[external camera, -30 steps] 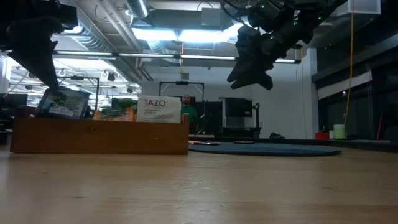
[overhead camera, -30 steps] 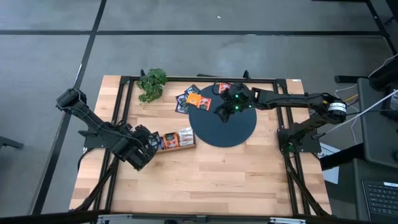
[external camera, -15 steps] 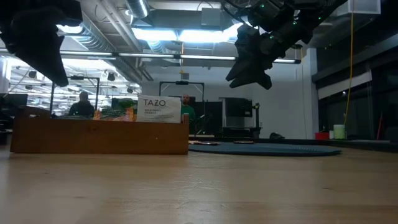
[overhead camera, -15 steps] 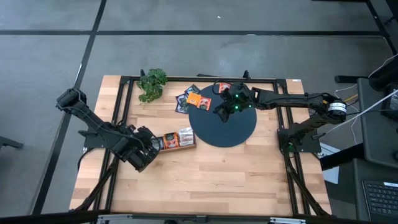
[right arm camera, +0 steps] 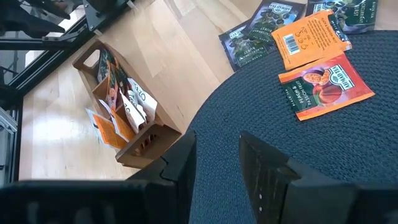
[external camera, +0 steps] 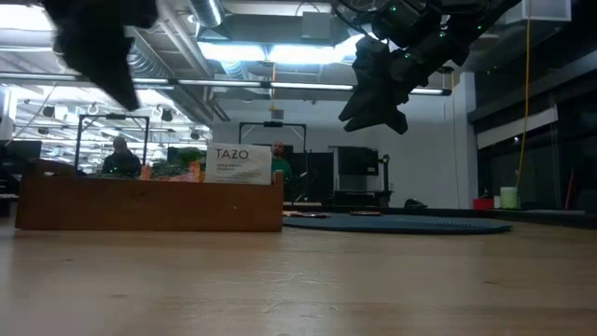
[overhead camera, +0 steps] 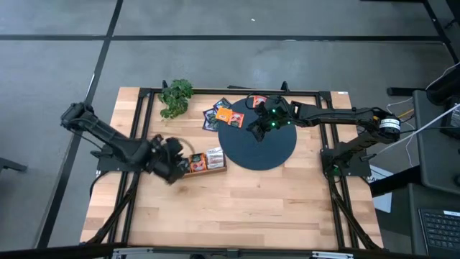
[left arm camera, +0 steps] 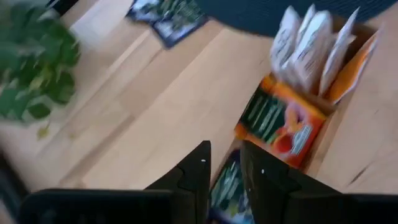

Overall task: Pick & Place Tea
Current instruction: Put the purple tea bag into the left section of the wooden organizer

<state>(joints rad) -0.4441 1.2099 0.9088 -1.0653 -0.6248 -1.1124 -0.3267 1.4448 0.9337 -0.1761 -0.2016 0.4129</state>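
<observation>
Left gripper (overhead camera: 175, 160): fingers apart, empty, had just lifted off the wooden tray (overhead camera: 213, 167).
Dark sachet (left arm camera: 229, 186): dropped in tray.
Right gripper (overhead camera: 256, 132): open, waiting over disc (overhead camera: 273, 155).

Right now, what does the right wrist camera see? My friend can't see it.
The right gripper, open, hovers over a dark disc with two orange tea sachets on it. Dark sachets lie on the table, beside a wooden tray holding more tea.

Tea things on the table (overhead camera: 237, 208)
The tray (overhead camera: 203, 161) sits left of the disc (overhead camera: 259, 147); loose tea bags (overhead camera: 224, 114) lie behind, beside the plant (overhead camera: 176, 97).
</observation>
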